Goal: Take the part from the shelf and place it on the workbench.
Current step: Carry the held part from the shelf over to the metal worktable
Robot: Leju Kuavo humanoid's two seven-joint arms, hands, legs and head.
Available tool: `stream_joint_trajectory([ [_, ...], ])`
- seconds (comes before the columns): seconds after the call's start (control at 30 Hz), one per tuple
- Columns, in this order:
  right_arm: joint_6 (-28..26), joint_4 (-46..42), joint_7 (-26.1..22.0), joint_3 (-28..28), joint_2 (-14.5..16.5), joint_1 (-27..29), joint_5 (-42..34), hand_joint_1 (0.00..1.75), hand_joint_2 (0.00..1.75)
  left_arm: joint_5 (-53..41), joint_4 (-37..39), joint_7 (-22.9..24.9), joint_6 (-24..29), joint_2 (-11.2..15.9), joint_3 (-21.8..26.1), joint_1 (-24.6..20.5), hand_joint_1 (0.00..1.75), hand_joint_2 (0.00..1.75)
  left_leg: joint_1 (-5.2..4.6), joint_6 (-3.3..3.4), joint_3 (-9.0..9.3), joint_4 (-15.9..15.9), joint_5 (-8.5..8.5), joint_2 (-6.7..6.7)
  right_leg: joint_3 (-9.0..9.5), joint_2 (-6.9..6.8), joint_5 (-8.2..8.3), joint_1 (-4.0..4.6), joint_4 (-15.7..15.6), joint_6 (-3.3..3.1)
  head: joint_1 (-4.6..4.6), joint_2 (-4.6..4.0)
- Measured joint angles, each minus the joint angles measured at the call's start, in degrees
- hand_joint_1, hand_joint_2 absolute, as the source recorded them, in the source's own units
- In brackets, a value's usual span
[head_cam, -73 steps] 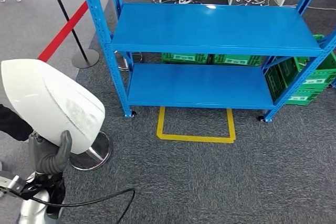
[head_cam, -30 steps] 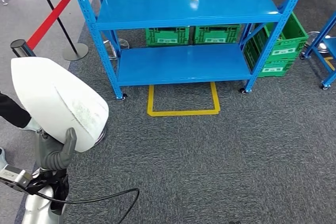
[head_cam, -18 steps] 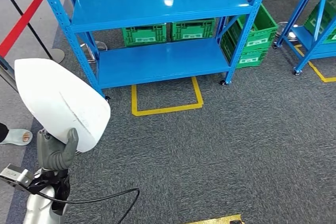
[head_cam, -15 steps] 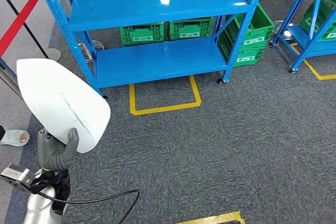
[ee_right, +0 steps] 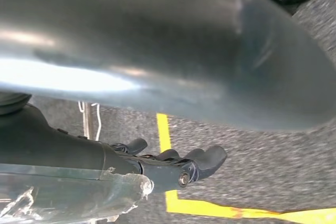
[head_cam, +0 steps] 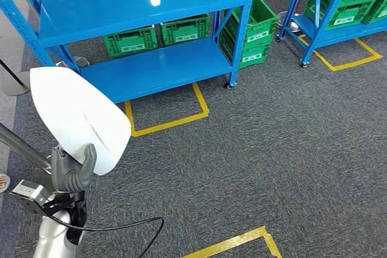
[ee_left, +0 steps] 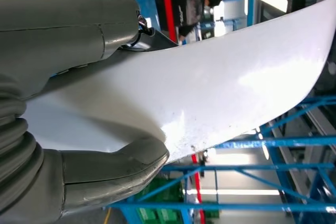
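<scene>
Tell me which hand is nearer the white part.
Left. The left hand holds the white part, thumb against its lower edge. The right hand hangs over the grey carpet and yellow floor tape, apart from the part.

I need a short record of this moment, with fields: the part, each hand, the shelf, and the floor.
part: large white curved shell, held up at the robot's left side
left hand: grips the white shell at its lower edge, thumb over the rim
right hand: hangs above the carpet, fingers loosely apart, holds nothing
shelf: blue shelf rack, both levels bare; green crates behind it
floor: grey carpet with yellow tape outline
workbench: cannot tell
</scene>
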Motion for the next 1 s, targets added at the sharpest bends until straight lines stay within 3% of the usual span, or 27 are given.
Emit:
stream_joint_trajectory([
  [0.03, -0.16, 0.00, 0.09, -0.01, 0.00, 0.00, 0.02, 0.00, 0.00, -0.03, 0.03, 0.28, 1.89, -0.20, 0.06, -0.22, 1.75, 1.75, 0.11, -0.35, -0.58, 1.36, -1.10, -1.13, -0.12, 0.54, 0.21, -0.18, -0.11, -0.34, -0.03, 0.00],
  [0.1, -0.38, -0.01, 0.13, -0.02, 0.00, -0.17, 0.10, 0.00, 0.00, -0.10, 0.04, 0.81, 5.13, -0.50, 0.23, -0.46, 1.75, 1.75, 0.37, -0.84, -3.31, 7.47, -4.76, -3.82, -0.44, 1.66, 0.55, -0.40, -0.20, -0.83, -0.18, 0.00],
  [0.17, -0.36, -0.01, 0.13, -0.02, 0.00, -0.29, 0.21, 0.00, 0.00, 0.38, 0.20, 1.62, 4.71, -0.42, 0.32, -0.47, 1.75, 1.75, 0.53, -1.02, -6.67, 14.49, -7.53, -4.69, -0.80, 2.94, 0.82, -0.44, -0.19, -0.97, -0.23, 0.00],
  [0.2, -0.31, -0.01, 0.13, -0.02, 0.00, -0.24, 0.26, 0.00, 0.00, 0.95, 0.41, 1.94, 2.64, -0.11, 0.24, -0.46, 1.75, 1.75, 0.60, -1.07, -7.39, 15.83, -7.39, -4.81, -0.92, 3.62, 0.94, -0.48, -0.17, -0.91, -0.21, 0.00],
  [0.27, -0.26, -0.01, 0.11, -0.02, 0.00, -0.12, 0.32, 0.00, 0.00, 1.97, 1.06, 2.06, -1.76, 0.68, 0.03, -0.44, 1.75, 1.75, 0.84, -1.20, -5.72, 12.30, -4.09, -5.22, -1.03, 5.03, 1.17, -0.68, -0.11, -0.63, -0.21, 0.00],
  [0.33, -0.40, -0.02, 0.13, -0.02, -0.02, -0.18, 0.27, 0.00, 0.00, 2.10, 1.72, 1.81, -3.72, 1.26, -0.05, -0.46, 1.75, 1.75, 1.43, -1.48, -2.14, 4.97, -0.65, -7.32, -1.37, 6.44, 1.30, -0.81, 0.27, -0.06, -0.30, 0.00],
  [0.4, -0.67, -0.03, 0.18, -0.02, -0.04, -0.24, 0.21, 0.00, 0.00, 1.77, 2.21, 1.26, -4.12, 1.55, -0.01, -0.44, 1.75, 1.75, 1.72, -1.31, -0.53, 1.15, 0.04, -9.07, -2.23, 7.66, 1.53, -0.86, 0.67, 0.72, -0.41, 0.01],
  [0.43, -0.76, -0.03, 0.21, -0.02, -0.05, -0.14, 0.19, 0.00, 0.00, 1.57, 2.36, 0.80, -4.28, 1.59, 0.02, -0.43, 1.75, 1.75, 1.63, -0.98, -0.51, 0.71, -0.14, -9.09, -2.64, 8.18, 1.73, -0.94, 0.75, 1.13, -0.44, 0.01],
  [0.47, -0.80, -0.03, 0.23, -0.02, -0.06, 0.09, 0.19, 0.00, 0.00, 1.34, 2.46, 0.36, -4.42, 1.59, 0.05, -0.42, 1.75, 1.75, 1.56, -0.53, -0.73, 0.86, -0.04, -8.59, -3.01, 8.59, 1.97, -1.10, 0.58, 1.50, -0.44, 0.01],
  [0.53, -0.77, -0.03, 0.25, -0.02, -0.08, 0.47, 0.20, 0.00, 0.00, 1.07, 2.53, -0.36, -4.78, 1.56, 0.07, -0.43, 1.75, 1.75, 1.55, 0.28, -0.82, 0.74, 0.28, -7.49, -3.86, 6.92, 1.23, -1.05, 1.70, 2.07, -0.17, 0.00],
  [0.57, -0.70, -0.03, 0.26, -0.02, -0.08, 0.45, 0.22, 0.00, 0.00, 0.95, 2.54, -0.60, -4.99, 1.56, 0.09, -0.38, 1.75, 1.75, 1.54, 0.61, -0.83, 0.66, 0.40, -6.80, -4.89, 5.38, -0.08, -0.97, 3.82, 2.28, 0.03, 0.00],
  [0.63, -0.49, -0.03, 0.29, -0.02, -0.06, 0.17, 0.32, 0.00, 0.00, 0.68, 2.55, -1.04, -5.22, 1.57, 0.15, -0.16, 1.75, 1.75, 1.26, 1.02, -0.88, 0.66, 0.41, -5.38, -8.04, 2.64, -3.92, -0.90, 11.17, 2.56, 0.42, 0.00],
  [0.7, -0.37, -0.03, 0.42, -0.02, -0.05, 0.07, 0.47, 0.00, 0.00, 0.28, 2.55, -1.08, -4.88, 1.56, 0.21, -0.04, 1.75, 1.75, 1.04, 1.15, -0.89, 0.68, 0.36, -3.89, -10.32, 2.00, -6.00, -0.94, 16.95, 2.62, 0.43, 0.00],
  [0.73, -0.36, -0.03, 0.53, -0.02, -0.06, 0.13, 0.52, 0.00, 0.00, 0.10, 2.55, -0.92, -4.62, 1.54, 0.22, -0.05, 1.75, 1.75, 0.98, 1.16, -0.87, 0.68, 0.33, -3.24, -10.00, 1.90, -5.55, -0.92, 16.92, 2.54, 0.43, 0.00],
  [0.77, -0.36, -0.03, 0.63, -0.02, -0.07, 0.20, 0.57, 0.00, 0.00, -0.02, 2.55, -0.73, -4.43, 1.51, 0.24, -0.08, 1.75, 1.75, 0.94, 1.15, -0.82, 0.68, 0.30, -2.65, -8.54, 1.71, -4.20, -0.88, 14.58, 2.39, 0.43, 0.00],
  [0.87, -0.34, -0.03, 0.77, -0.02, -0.06, 0.01, 0.60, 0.00, 0.00, -0.11, 2.55, 0.00, -4.00, 1.46, 0.31, -0.21, 1.75, 1.75, 0.61, 0.73, -0.63, 0.78, 0.05, -1.14, -2.33, -1.02, -0.37, -0.27, 3.58, 1.61, 0.46, 0.00],
  [0.93, -0.32, -0.03, 0.80, -0.02, -0.05, -0.21, 0.60, 0.00, 0.00, -0.04, 2.58, 0.56, -3.72, 1.45, 0.36, -0.29, 1.75, 1.75, 0.33, 0.22, -0.59, 0.76, -0.01, -0.15, -1.32, -1.57, -0.18, 0.15, 1.26, 1.00, 0.42, 0.00],
  [1.0, -0.37, -0.03, 0.90, -0.02, -0.04, -0.12, 0.59, 0.00, 0.00, 0.26, 2.61, 1.07, -3.61, 1.28, 0.39, -0.48, 1.75, 1.75, 0.39, -0.41, -0.50, 0.68, -0.11, 0.33, -1.53, -0.36, 0.16, 0.05, 1.04, 0.28, 0.39, 0.00],
])
